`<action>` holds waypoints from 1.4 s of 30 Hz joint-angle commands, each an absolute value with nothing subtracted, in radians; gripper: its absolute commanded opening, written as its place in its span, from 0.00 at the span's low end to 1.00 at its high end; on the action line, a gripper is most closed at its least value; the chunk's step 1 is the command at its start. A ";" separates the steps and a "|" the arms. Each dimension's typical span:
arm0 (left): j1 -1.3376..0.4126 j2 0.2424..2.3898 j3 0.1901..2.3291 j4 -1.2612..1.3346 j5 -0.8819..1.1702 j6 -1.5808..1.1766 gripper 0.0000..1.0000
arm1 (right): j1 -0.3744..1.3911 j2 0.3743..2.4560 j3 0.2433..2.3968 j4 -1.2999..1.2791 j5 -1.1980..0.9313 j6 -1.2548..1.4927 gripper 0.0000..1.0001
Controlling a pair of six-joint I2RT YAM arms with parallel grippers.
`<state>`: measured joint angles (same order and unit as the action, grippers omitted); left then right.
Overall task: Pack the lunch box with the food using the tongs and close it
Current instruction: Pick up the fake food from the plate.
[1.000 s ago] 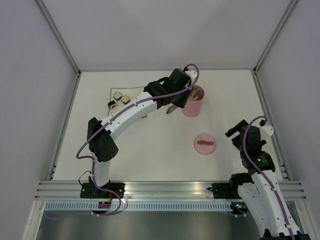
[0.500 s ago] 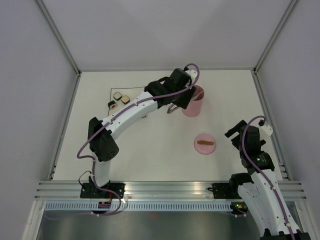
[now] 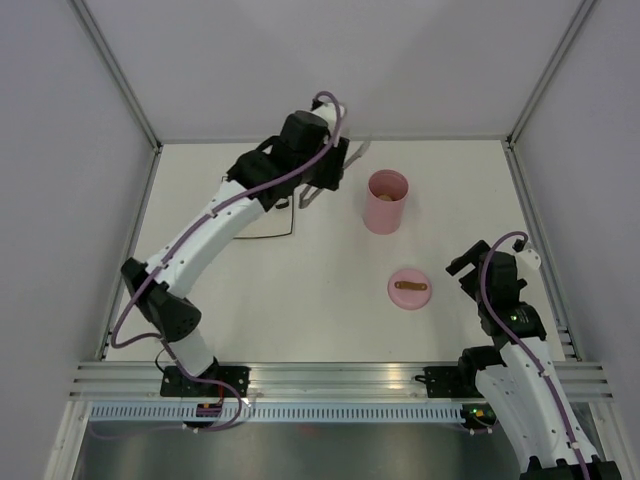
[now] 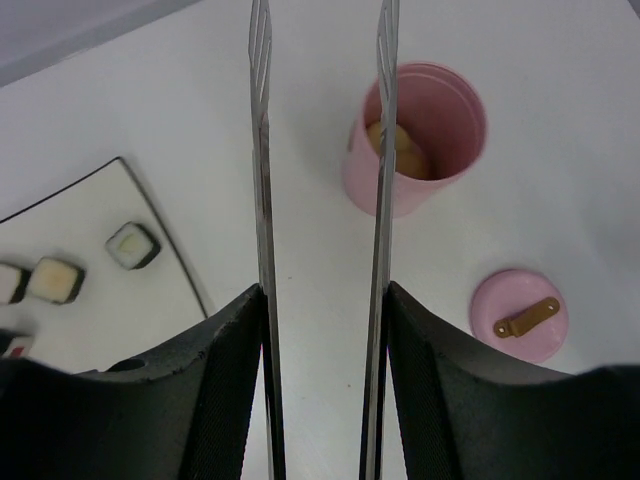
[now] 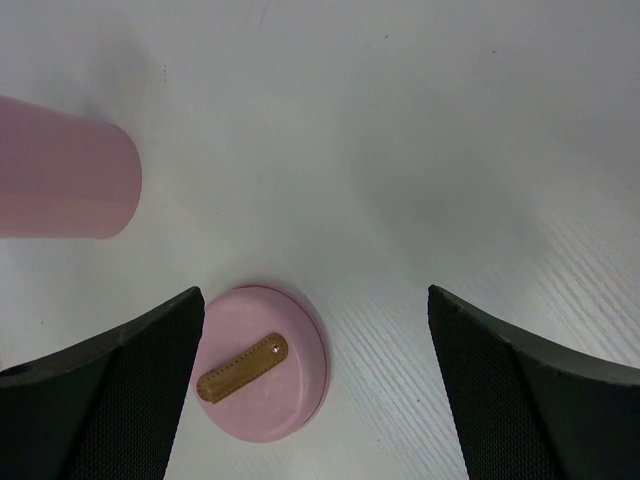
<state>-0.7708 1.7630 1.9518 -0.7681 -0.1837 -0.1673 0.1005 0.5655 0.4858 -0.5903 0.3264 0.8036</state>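
Left gripper [image 4: 322,300] of mine clamps the tongs [image 4: 262,200], their tips apart; my right gripper [image 5: 313,292] gapes wide.
White table [image 3: 330,290], pale grey walls [image 3: 60,150]. In the left wrist view: one pink lunch box [image 4: 430,195] upper right, beige food [image 4: 402,152] inside, count unclear; one lid [image 4: 519,315] lower right; four cubes [image 4: 133,245] on one plate [image 4: 80,220], left.
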 commanded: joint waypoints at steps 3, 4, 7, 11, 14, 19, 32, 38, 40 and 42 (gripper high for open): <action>-0.586 1.553 1.752 -0.756 -0.226 -0.280 0.56 | 0.097 0.575 0.472 -0.534 0.296 0.796 0.98; -0.527 1.528 1.712 -0.755 -0.221 -0.293 0.56 | 0.097 0.575 0.471 -0.529 0.295 0.795 0.98; -0.445 1.447 1.545 -0.752 -0.241 -0.314 0.56 | 0.098 0.595 0.468 -0.522 0.288 0.779 0.98; -0.423 1.390 1.436 -0.730 -0.233 -0.345 0.57 | 0.097 0.627 0.463 -0.497 0.273 0.766 0.98; -0.423 1.397 1.382 -0.707 -0.224 -0.365 0.57 | 0.097 0.650 0.465 -0.485 0.262 0.764 0.98; -0.423 1.465 1.365 -0.672 -0.238 -0.385 0.57 | 0.097 0.672 0.463 -0.466 0.262 0.756 0.98; -0.423 1.643 1.404 -0.617 -0.239 -0.423 0.58 | 0.097 0.690 0.469 -0.465 0.287 0.746 0.98; -0.423 1.690 1.424 -0.604 -0.236 -0.429 0.58 | 0.097 0.693 0.468 -0.462 0.295 0.739 0.98; -0.423 1.701 1.431 -0.600 -0.235 -0.434 0.59 | 0.097 0.696 0.469 -0.462 0.296 0.738 0.98; -0.423 1.713 1.437 -0.597 -0.236 -0.437 0.59 | 0.097 0.701 0.472 -0.460 0.299 0.735 0.98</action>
<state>-0.4229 1.6997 1.3872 -0.6441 -0.2321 -0.4004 0.1005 0.6945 0.4648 -0.4877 0.2710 0.7502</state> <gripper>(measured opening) 0.587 0.979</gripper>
